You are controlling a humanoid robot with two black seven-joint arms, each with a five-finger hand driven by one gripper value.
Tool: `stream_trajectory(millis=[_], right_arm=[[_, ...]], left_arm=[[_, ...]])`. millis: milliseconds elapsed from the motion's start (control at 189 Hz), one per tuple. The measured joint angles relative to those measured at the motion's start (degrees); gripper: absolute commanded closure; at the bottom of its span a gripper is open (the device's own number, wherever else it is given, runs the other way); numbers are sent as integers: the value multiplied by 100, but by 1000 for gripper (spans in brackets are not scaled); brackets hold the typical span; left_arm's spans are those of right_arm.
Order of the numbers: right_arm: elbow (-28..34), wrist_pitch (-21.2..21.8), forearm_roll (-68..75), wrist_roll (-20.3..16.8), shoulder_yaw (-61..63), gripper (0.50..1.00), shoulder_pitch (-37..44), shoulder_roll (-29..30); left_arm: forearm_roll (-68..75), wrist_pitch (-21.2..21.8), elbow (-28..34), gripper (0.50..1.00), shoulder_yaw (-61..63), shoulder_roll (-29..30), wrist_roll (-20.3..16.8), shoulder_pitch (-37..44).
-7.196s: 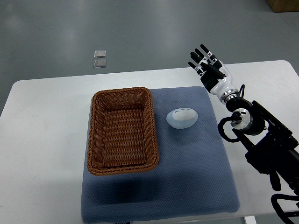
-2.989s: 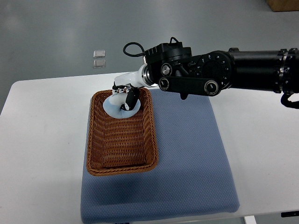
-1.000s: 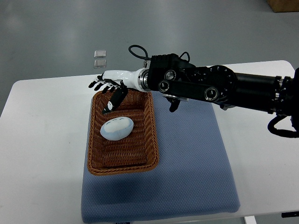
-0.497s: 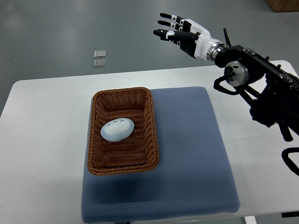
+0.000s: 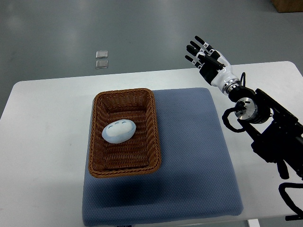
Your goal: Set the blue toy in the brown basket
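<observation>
Table: we see a white table with rounded corners [image 5: 47, 142] that fills most of the view; beyond its far edge there is a grey floor [image 5: 142, 28].

Floor objects: two small clear square pieces [image 5: 101, 58] lie on the floor, one just behind the other, left of the middle, beyond the far edge of the table and well apart from the table things.

Mat: a blue-grey padded fabric mat [image 5: 194, 161] lies in the middle of the table; we see its near edge reaching the near edge of the table.

Basket: a brown woven wicker basket of rectangular shape [image 5: 124, 133] stands on the left part of the mat, and its left wall goes a little over the left edge of the mat.

Toy: a pale blue egg-shaped soft toy with small white marks [image 5: 119, 131] lies inside the basket, on its bottom, about in the middle and a little tilted. Nothing touches it from above.

Right hand: the black and white robot right hand [image 5: 207, 60] is at the far right, over the far edge of the table, well apart from the basket. We see its fingers [image 5: 194, 46] spread wide and straight, pointing far and left, and it holds nothing.

Right arm: the black jointed arm [image 5: 270, 137] goes from the wrist to the near right edge of the view.
</observation>
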Motion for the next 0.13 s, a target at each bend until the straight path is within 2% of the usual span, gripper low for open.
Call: stream_trajectory(millis=[127], right_arm=[[0, 3, 0, 4, 2, 603, -28, 3]], left_arm=[[0, 0, -1, 500, 1, 0, 0, 0]])
